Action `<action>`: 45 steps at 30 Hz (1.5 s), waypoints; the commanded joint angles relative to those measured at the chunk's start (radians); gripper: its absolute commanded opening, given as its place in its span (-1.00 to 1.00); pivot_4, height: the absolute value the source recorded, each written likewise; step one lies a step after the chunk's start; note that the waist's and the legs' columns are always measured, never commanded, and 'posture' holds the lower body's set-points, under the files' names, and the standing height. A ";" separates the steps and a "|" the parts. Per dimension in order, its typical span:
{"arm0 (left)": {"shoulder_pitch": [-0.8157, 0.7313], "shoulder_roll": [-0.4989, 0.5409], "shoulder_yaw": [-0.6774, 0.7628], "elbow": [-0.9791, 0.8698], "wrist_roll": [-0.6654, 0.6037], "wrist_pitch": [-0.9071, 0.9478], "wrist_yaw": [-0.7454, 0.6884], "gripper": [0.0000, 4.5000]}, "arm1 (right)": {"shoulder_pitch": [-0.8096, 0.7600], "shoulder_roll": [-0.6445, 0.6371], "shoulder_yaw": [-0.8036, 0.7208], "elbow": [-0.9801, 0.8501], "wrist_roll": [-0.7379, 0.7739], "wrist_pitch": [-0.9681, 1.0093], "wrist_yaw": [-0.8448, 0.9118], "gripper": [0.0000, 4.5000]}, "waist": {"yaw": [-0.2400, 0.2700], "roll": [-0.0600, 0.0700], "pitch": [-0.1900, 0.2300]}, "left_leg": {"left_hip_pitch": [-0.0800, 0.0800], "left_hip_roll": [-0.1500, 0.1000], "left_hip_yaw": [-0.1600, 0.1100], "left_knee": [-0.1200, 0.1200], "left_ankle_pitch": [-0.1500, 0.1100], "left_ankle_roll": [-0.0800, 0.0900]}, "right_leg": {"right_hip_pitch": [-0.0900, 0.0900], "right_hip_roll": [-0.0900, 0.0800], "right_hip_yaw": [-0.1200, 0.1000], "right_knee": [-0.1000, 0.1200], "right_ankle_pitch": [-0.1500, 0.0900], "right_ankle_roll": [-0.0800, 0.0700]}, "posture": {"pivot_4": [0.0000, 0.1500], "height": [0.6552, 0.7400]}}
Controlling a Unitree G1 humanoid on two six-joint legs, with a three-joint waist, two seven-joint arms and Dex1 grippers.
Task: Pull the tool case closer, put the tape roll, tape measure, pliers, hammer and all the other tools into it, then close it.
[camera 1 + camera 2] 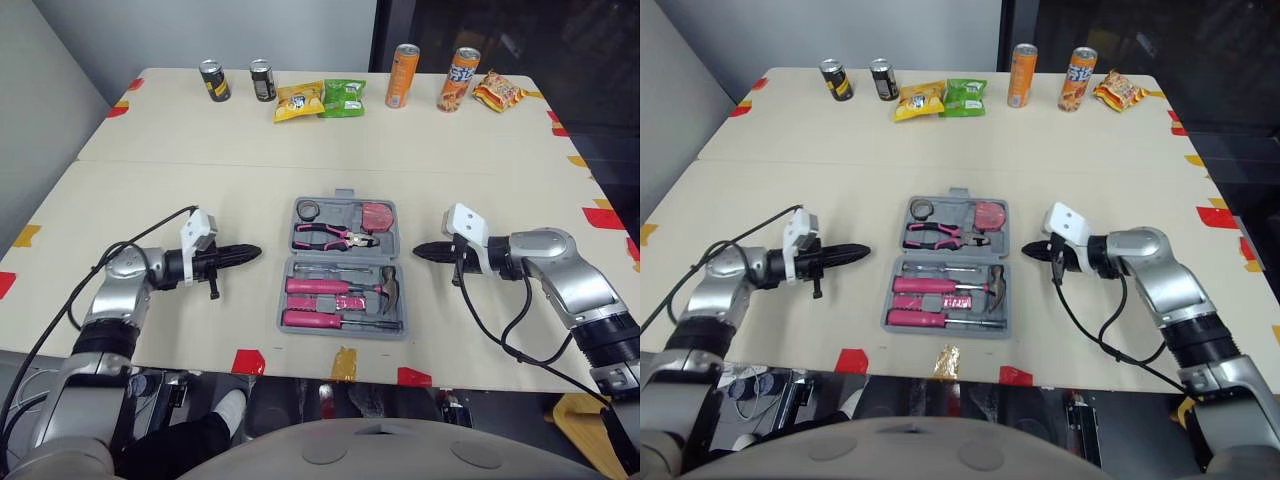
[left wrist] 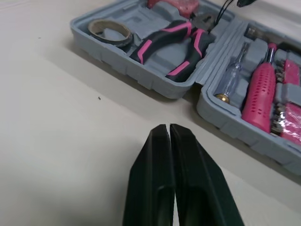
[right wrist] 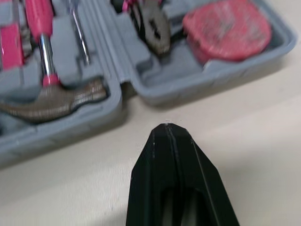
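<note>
Left eye view showed the grey tool case (image 1: 330, 254) lying open and flat on the bench (image 1: 200, 150), in front of the robot. The tape roll (image 1: 308, 210), the pliers (image 1: 333, 237) and the tape measure (image 1: 377, 215) sat in the far half of the case. The hammer (image 1: 388, 287) and some pink-handled tools (image 1: 315, 320) sat in the near half. No tool lay loose beside the case, so closing it looked like the job left to do.

The left pincer (image 1: 255, 252) hung just to the left of the case, and the right pincer (image 1: 418, 250) hung just to its right. Both pointed in at the case. Both were pressed closed and held nothing.

The case looked like hard, stiff plastic. It was probably a bit heavy with tools inside, and smooth enough to slide on the bench. A good place to take hold seemed to be the far edge, by the little handle (image 1: 345, 193), to fold that half over the near half.

Each half was long from side to side, and the fold line ran that way too. The handle pointed away from the robot. The hammer lay along the case with its head toward the right pincer. The pliers lay the same way, nose toward the tape measure.
</note>
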State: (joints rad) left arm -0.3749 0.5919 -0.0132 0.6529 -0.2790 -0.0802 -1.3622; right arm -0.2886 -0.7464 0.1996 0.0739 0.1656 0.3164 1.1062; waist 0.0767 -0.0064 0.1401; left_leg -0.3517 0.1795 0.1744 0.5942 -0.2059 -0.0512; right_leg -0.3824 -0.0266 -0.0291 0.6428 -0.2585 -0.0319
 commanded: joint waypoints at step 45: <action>0.259 -0.006 -0.120 -0.449 0.074 0.139 0.052 -0.99 | 0.190 0.037 0.147 -0.439 -0.115 0.251 -0.037 -1.00 | -0.011 0.000 0.001 | 0.001 0.000 0.001 -0.007 -0.001 -0.002 | -0.003 0.000 0.000 -0.002 -0.002 -0.002 | 1.00 1.00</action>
State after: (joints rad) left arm -0.1329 0.5838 -0.1068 0.2355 -0.2000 0.0520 -1.3023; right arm -0.1111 -0.7130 0.3210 -0.3261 0.0307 0.5599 1.0620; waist 0.0658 -0.0062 0.1413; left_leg -0.3509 0.1794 0.1756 0.5868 -0.2064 -0.0532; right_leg -0.3849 -0.0268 -0.0289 0.6402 -0.2605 -0.0340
